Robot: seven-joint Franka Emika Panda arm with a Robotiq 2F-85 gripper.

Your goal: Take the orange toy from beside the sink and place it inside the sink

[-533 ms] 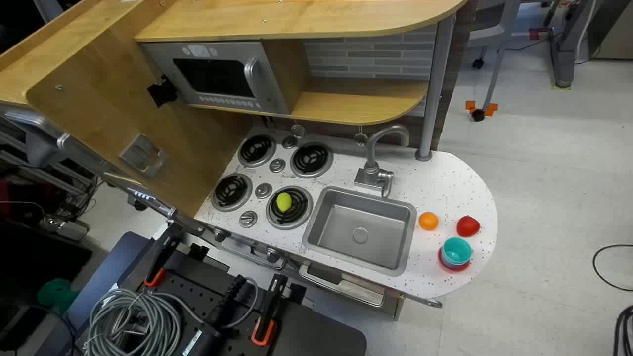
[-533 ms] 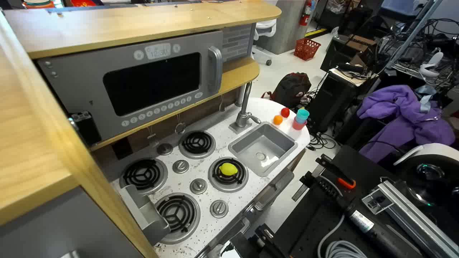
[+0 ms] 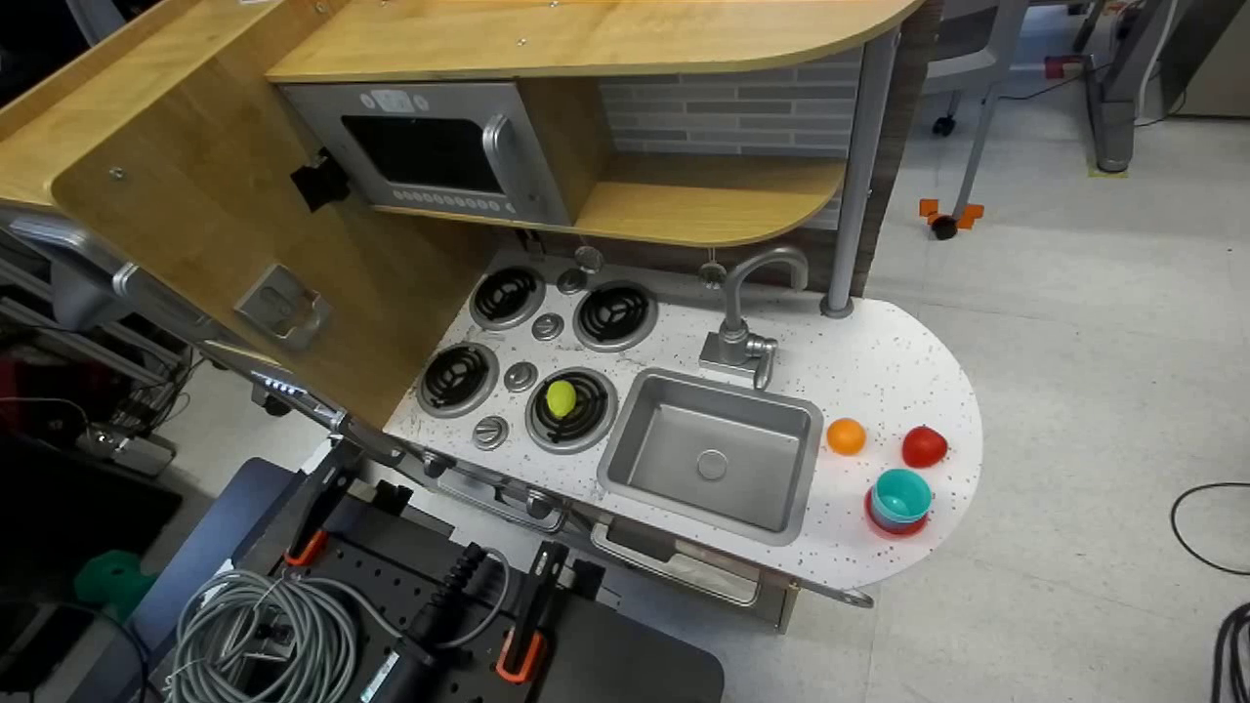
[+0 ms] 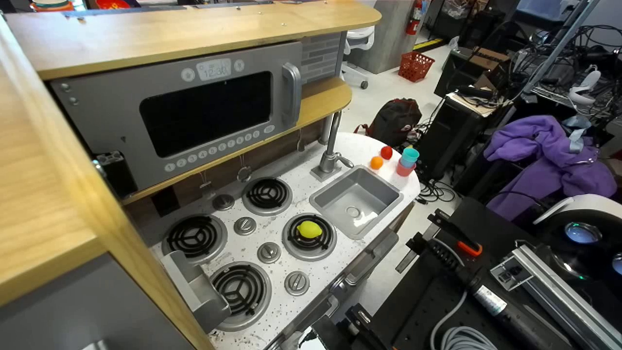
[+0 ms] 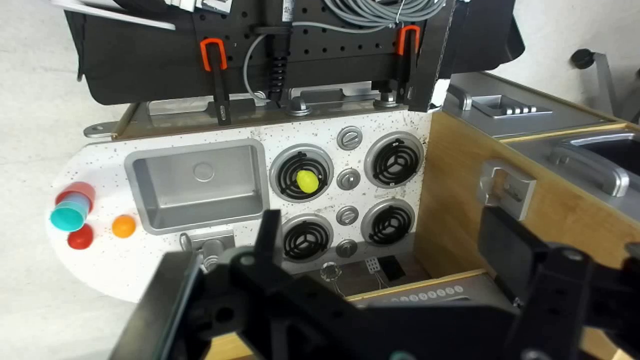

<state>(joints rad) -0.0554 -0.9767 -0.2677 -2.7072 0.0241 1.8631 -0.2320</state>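
The orange toy is a small orange ball-like lump. It sits on the white counter just beside the sink's short side, away from the burners, in both exterior views, and in the wrist view. The sink is a grey rectangular basin, and nothing lies in it in both exterior views, and in the wrist view. My gripper is open and empty in the wrist view, its fingers wide apart, above the kitchen and clear of the toy. It is out of both exterior views.
A red round toy and stacked teal and red cups stand near the orange toy. The faucet rises behind the sink. A yellow-green toy lies on a burner. The microwave and wooden shelf overhang the counter's back.
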